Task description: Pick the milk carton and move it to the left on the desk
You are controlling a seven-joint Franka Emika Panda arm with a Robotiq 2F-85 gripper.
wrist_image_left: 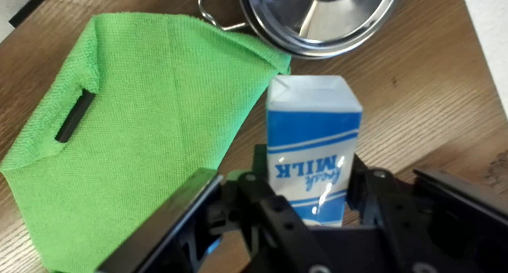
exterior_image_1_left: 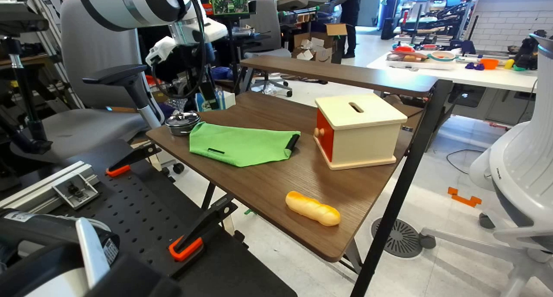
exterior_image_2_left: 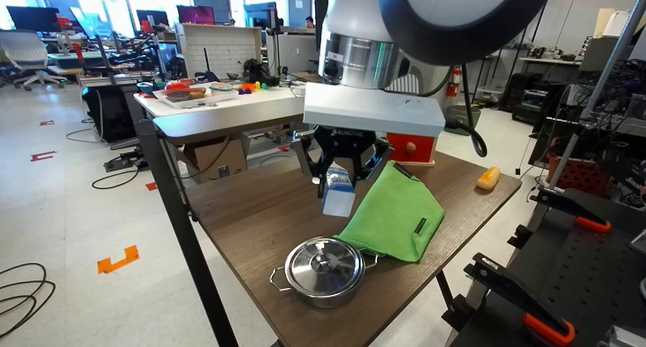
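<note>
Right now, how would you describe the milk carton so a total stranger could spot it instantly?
Find the dark brown desk, then the black gripper above it. Clamped in that gripper is the milk carton, with the green cloth and lidded metal pot nearby. Unlike either, it is a small white-and-blue box printed with the word MILK.

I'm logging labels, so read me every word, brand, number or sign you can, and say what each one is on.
"fresh MILK", on the milk carton, upside down in the wrist view.
"ROBOTIQ", on the gripper, in an exterior view.
Too small or blurred to read: print on a black-and-orange clamp and a white chair.
No number is legible.
</note>
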